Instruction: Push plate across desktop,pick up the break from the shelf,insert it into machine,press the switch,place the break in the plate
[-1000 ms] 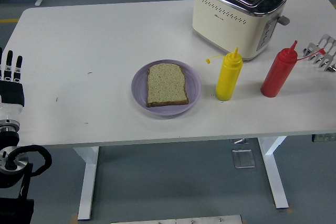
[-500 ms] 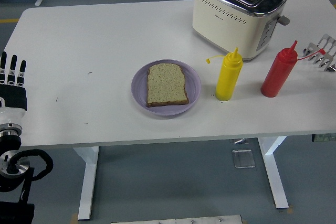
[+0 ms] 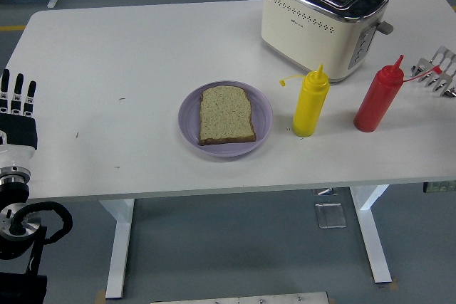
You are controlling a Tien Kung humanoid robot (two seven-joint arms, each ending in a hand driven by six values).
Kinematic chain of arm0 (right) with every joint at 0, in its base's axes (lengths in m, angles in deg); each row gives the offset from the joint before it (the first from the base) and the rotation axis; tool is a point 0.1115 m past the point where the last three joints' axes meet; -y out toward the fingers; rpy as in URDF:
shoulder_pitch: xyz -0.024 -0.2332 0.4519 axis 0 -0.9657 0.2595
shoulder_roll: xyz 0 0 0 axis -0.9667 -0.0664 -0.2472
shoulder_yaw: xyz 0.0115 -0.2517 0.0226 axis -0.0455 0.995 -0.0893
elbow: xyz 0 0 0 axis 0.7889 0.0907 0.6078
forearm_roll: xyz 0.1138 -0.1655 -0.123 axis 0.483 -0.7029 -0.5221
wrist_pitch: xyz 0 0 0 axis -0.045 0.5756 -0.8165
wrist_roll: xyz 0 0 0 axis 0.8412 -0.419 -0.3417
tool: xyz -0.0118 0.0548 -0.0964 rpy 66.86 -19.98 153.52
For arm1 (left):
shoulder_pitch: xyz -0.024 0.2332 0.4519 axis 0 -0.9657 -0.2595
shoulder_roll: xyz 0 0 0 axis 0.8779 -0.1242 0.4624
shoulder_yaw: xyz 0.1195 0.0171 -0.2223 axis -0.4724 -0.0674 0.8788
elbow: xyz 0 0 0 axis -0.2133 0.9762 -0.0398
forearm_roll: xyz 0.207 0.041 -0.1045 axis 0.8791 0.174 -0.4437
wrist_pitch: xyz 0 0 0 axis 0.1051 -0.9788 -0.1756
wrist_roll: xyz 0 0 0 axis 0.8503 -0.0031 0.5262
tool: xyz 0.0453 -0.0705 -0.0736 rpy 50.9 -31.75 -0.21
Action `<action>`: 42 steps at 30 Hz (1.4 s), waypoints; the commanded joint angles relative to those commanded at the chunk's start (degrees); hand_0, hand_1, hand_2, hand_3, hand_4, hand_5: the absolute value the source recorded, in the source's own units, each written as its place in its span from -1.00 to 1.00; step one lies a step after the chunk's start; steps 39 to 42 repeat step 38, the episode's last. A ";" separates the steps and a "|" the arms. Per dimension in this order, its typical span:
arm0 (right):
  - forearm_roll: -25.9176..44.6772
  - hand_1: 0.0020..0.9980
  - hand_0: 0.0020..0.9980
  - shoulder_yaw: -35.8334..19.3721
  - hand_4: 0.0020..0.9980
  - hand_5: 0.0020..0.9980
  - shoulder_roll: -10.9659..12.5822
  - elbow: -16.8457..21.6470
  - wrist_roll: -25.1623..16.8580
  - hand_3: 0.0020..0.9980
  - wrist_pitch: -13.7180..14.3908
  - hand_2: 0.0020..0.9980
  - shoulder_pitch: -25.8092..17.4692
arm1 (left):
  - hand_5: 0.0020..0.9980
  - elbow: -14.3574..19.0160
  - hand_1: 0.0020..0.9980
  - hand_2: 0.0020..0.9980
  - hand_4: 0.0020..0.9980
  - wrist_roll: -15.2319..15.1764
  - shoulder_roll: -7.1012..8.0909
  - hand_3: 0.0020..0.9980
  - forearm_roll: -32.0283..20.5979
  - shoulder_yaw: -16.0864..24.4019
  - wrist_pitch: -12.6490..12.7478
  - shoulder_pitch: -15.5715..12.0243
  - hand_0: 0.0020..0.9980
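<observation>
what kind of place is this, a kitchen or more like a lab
More likely a lab or workshop staged as a kitchen: a toaster and a plate with bread sit on a plain white table with a bare grey floor around it.

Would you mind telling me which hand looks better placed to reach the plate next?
Left, probably. The left hand hovers at the table's left edge, fingers open, with bare table between it and the plate. No right hand is in view.
</observation>
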 joint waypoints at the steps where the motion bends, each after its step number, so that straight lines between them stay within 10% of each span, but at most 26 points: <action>1: 0.03 0.59 0.68 -0.08 -0.23 0.31 0.04 -0.01 0.00 0.53 0.04 0.60 -0.04 | 1.00 0.03 0.71 0.72 0.14 -0.02 0.00 0.58 -0.01 -0.03 0.01 0.02 0.69; 42: 1.63 0.59 0.68 -0.99 -0.25 0.32 0.16 0.14 -1.28 0.52 1.20 0.59 0.80 | 1.00 0.48 0.71 0.72 0.14 -0.15 -0.04 0.59 -0.19 0.19 0.13 1.23 0.69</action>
